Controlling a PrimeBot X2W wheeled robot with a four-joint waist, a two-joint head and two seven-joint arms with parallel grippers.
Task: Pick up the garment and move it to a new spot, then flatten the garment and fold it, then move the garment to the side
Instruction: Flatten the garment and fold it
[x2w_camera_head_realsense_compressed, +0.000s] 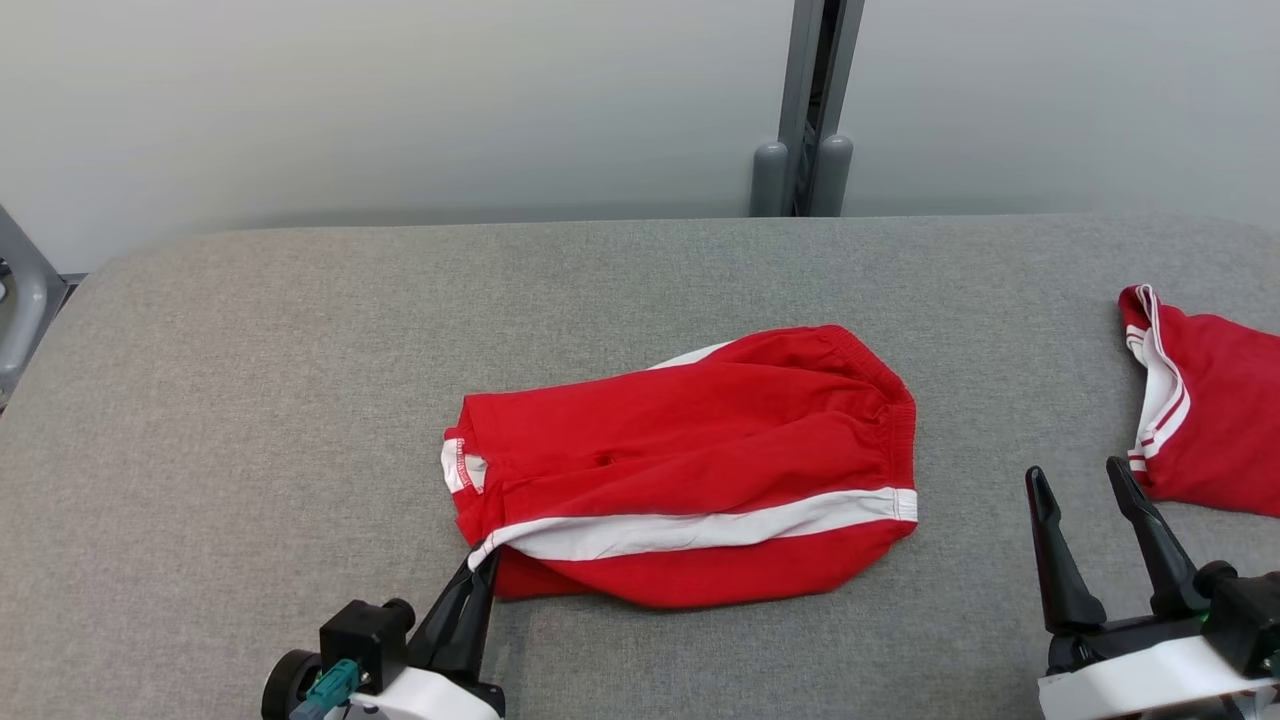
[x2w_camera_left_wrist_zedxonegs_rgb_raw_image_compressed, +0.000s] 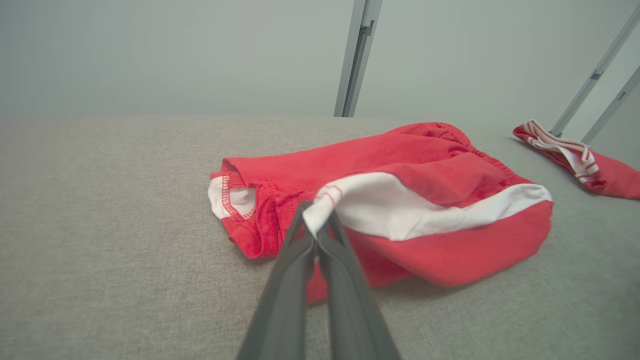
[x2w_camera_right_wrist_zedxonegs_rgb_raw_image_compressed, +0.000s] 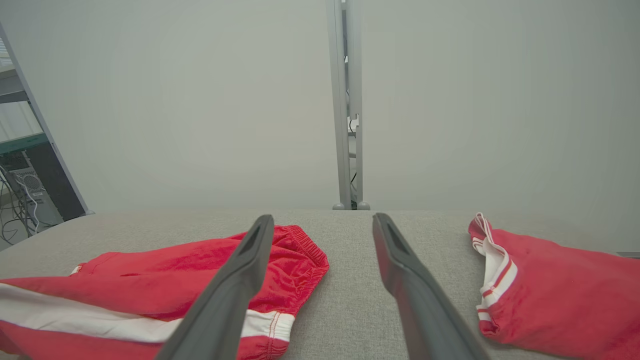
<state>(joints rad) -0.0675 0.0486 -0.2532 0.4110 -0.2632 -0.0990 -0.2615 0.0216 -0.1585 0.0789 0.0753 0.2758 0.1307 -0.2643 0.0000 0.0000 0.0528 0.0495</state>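
In the head view you see the garment (x2w_camera_head_realsense_compressed: 690, 450), red shorts with a white stripe (x2w_camera_head_realsense_compressed: 700, 528) along the side, lying crumpled near the middle of the grey padded table (x2w_camera_head_realsense_compressed: 250, 400). Your left gripper (x2w_camera_head_realsense_compressed: 478, 565) comes in from the lower left with its fingers pressed together, pinching the garment at its near left corner, where the stripe ends. Your right gripper (x2w_camera_head_realsense_compressed: 1077, 472) stands at the lower right, jaws spread and holding nothing. It is over bare table, between the garment and a second red garment (x2w_camera_head_realsense_compressed: 1215, 420) that lies at the right edge. A grey post (x2w_camera_head_realsense_compressed: 805, 110) rises behind the far edge of the table.

In the left wrist view you look along the two dark fingers, clamped tight. The end of the white stripe is bunched between their tips, and the red cloth spreads out beyond them. To the left of the tips a hem is turned back and shows a white inside with red stitching. The second red garment lies well apart at the far right.

In the right wrist view the fingers stand wide apart, with grey table and part of the garment showing between them. The garment's elastic waistband (x2w_camera_right_wrist_zedxonegs_rgb_raw_image_compressed: 305, 250) shows just beyond the left finger, apart from it, and the second red garment lies to the right of the right finger.
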